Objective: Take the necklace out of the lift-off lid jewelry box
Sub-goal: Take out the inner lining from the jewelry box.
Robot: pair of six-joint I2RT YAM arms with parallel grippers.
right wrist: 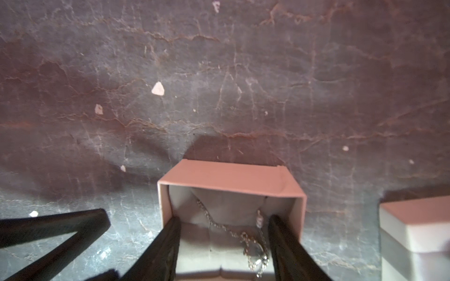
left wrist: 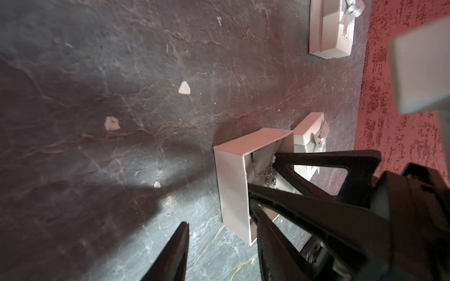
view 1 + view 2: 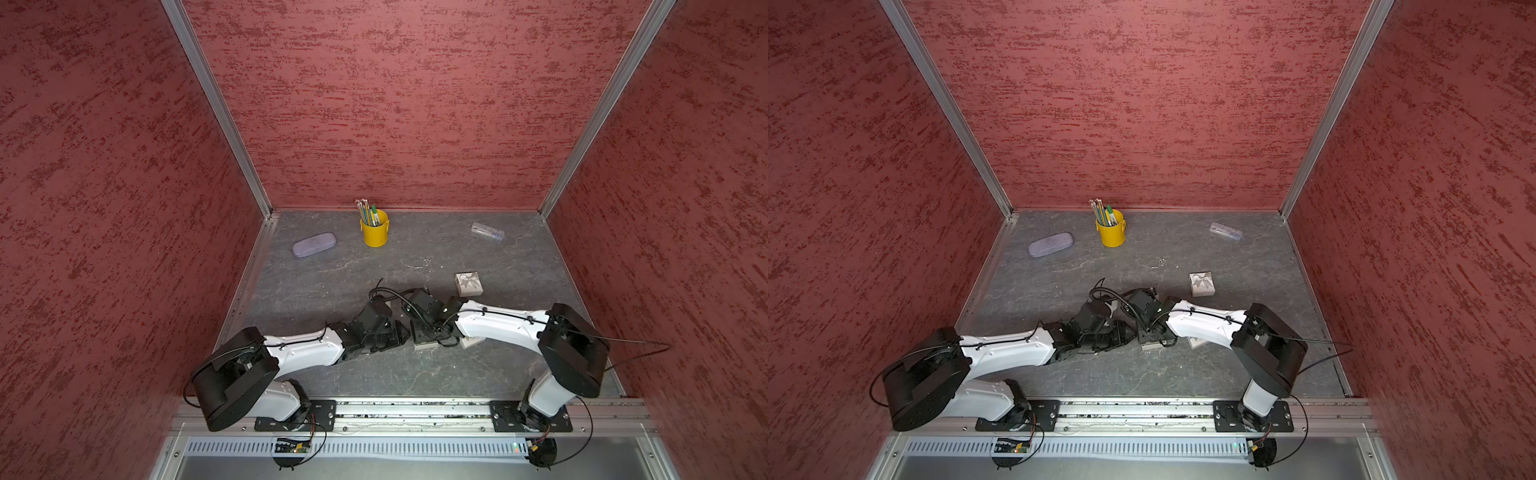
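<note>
Straddling necklace (image 1: 253, 245), right pincer (image 1: 224, 219) half-open

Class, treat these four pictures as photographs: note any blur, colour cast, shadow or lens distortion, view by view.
Left wrist view: a pale shape near the lens is blurred, and broad shadows darken the table. Right wrist view: a reddish cast tints the open jewelry box; the necklace looks soft. Both top views: wide-angle perspective splays the aluminium posts.
</note>
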